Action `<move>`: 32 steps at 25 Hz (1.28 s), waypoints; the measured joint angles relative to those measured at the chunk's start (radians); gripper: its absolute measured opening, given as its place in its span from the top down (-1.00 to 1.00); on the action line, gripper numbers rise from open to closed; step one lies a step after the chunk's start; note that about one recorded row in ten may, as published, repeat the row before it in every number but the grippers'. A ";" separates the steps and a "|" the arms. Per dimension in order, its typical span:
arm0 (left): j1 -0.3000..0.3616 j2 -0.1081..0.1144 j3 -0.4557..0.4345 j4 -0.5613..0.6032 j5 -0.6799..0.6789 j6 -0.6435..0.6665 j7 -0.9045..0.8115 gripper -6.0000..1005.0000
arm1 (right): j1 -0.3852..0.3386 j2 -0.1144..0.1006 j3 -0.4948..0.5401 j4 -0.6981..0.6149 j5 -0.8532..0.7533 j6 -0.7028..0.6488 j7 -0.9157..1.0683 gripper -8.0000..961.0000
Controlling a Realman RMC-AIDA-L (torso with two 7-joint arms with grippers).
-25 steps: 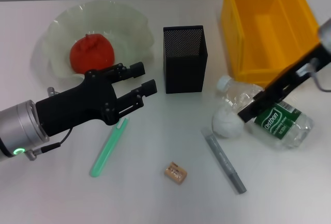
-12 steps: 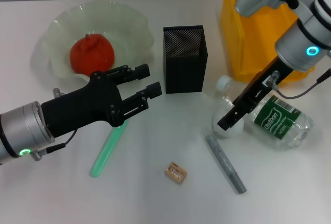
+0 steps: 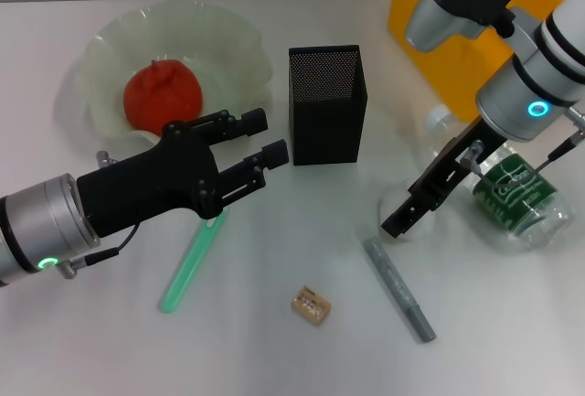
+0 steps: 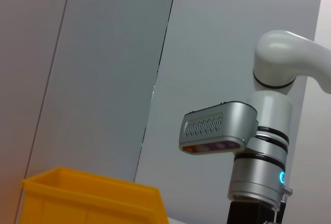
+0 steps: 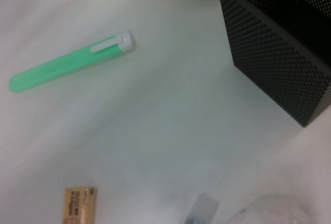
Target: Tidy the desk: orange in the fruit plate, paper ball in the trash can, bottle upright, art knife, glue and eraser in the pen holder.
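Hovering well above the white counter (image 3: 274, 350), the left claw (image 3: 260, 149) points right toward the pen holder (image 3: 327, 103), its two black fingers (image 3: 245, 122) spread apart and holding nothing. The glue (image 3: 192, 262) lies flat beneath and just nearer than this claw, its upper end hidden under the fingers; bare counter lies to its left and near side. The orange (image 3: 162, 92) sits inside the fruit plate (image 3: 228, 35) at far left, the plate's scalloped rim close to the left arm's black housing. The pen holder stands upright at centre, with a narrow gap between it and the left claw.

The right claw (image 3: 399, 219) reaches down at the right, between the pen holder and the bottle (image 3: 512, 197); whether its fingers are open or closed cannot be told. The paper ball is largely hidden behind this claw, so contact cannot be judged. The bottle lies on its side at the right edge, its white cap (image 3: 437, 120) toward the trash can (image 3: 448, 39), which stands at far right, partly covered by the right arm.

The art knife (image 3: 398, 288) lies diagonally, near and just below the right claw. The eraser (image 3: 310, 305) rests alone at near centre, open counter all round it.
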 joint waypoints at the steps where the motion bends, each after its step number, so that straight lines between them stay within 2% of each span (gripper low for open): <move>1: 0.000 0.000 0.000 0.000 0.000 0.000 0.000 0.01 | 0.000 0.000 0.000 0.000 0.000 0.000 0.000 -0.72; 19: -0.017 -0.002 -0.006 -0.024 0.000 -0.015 0.009 0.01 | 0.001 0.002 -0.015 0.025 0.003 0.034 -0.003 -0.72; 30: -0.017 -0.002 -0.006 -0.025 -0.001 -0.017 0.010 0.01 | -0.009 0.002 -0.011 0.006 0.007 0.035 -0.003 -0.08; 32: -0.017 -0.002 -0.007 -0.025 -0.002 -0.019 0.010 0.01 | -0.013 0.002 -0.009 -0.003 0.008 0.033 -0.003 -0.07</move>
